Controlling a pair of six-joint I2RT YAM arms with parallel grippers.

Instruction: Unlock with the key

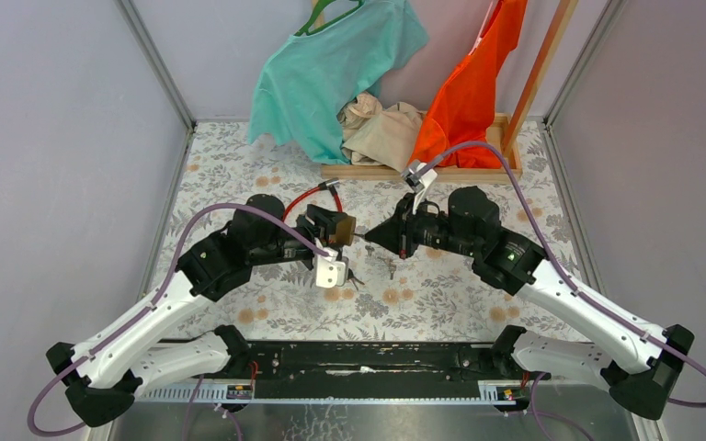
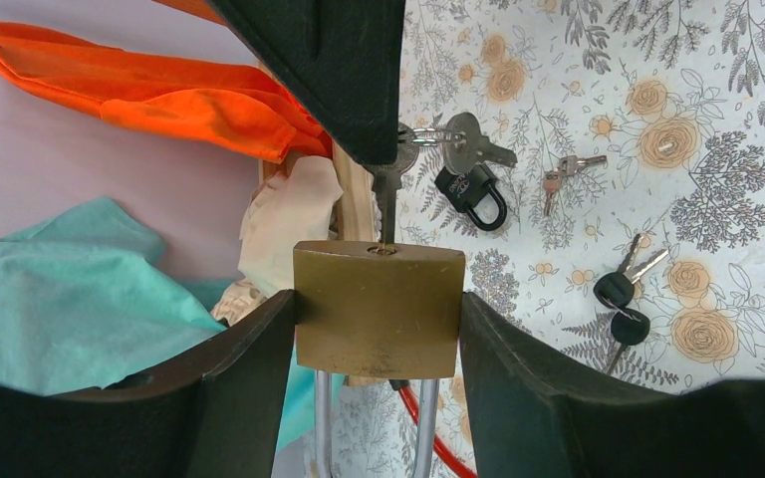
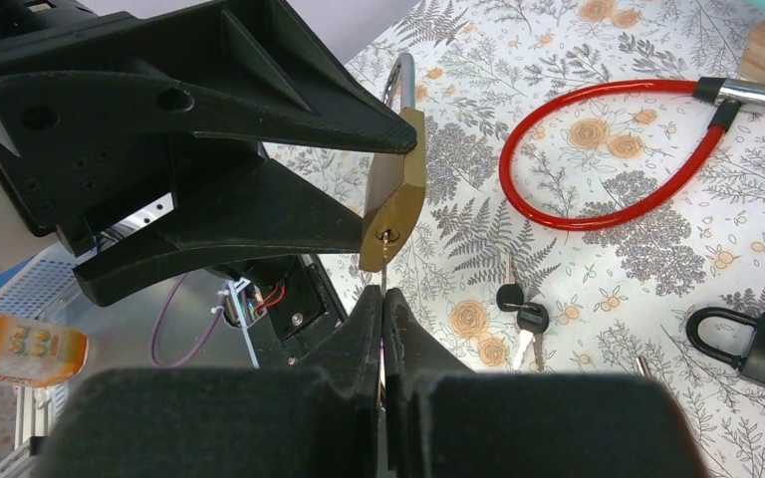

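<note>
- Floral tabletop, grey walls; garments hang behind.
- Left pincer clamps the brass padlock above the tabletop.
- Right pincer clenched on the key, blade tip in the keyhole.

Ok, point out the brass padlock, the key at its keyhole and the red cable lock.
brass padlock (image 2: 379, 309): left wrist view, middle of its body.
key (image 2: 386, 209): left wrist view, blade above the keyhole.
red cable lock (image 3: 745, 93): right wrist view, its silver end.

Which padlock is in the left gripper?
The brass padlock, clamped in the left gripper with the right gripper's key at its keyhole; the black padlock lies loose on the table.
</note>
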